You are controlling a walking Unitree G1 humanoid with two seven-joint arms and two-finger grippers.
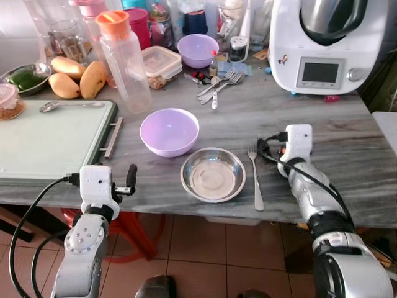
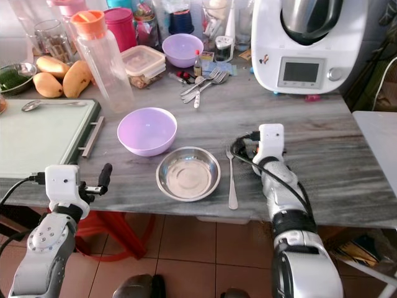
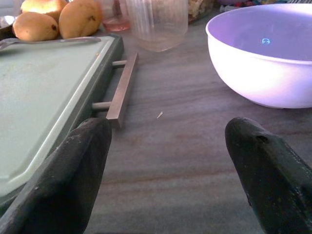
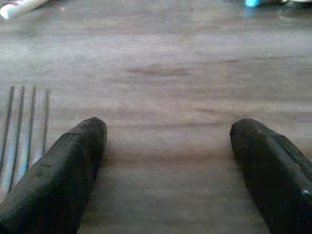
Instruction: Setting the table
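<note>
I have a place setting half laid at the near edge of the grey tabletop [image 1: 322, 130]: a steel bowl [image 1: 213, 174] at between four and five o'clock from the purple bowl [image 1: 169, 131], the two close together, and a fork [image 1: 255, 176] lying just beside the steel bowl at its three o'clock, tines away from me.

My right pincer [image 4: 168, 161] sits low over the tabletop at about three o'clock of the fork, its fingers wide apart with nothing between them; the fork's tines lie just outside one finger [image 4: 58, 170] in the right wrist view. My left pincer [image 3: 170, 165] is also spread wide and empty, at roughly eight o'clock of the purple bowl, between that bowl and the handle of the green cutting board [image 1: 53, 139].

I judge the fork placed and a spoon or more cutlery still to fetch. The risks I see:

- If I pull the right arm back carelessly, its dangling black cable or a finger could catch the fork and skew it, or sweep it off the near edge, which lies close.
- The steel bowl is light and near the edge too; a nudge from either arm would slide it off.
- Reaching to twelve o'clock for the loose forks [image 1: 218, 83] with the left arm means passing over the purple bowl or beside the tall plastic bottle [image 1: 124, 61], which looks tippy.
- The left fingers flank the cutting board handle closely and could hook it
</note>
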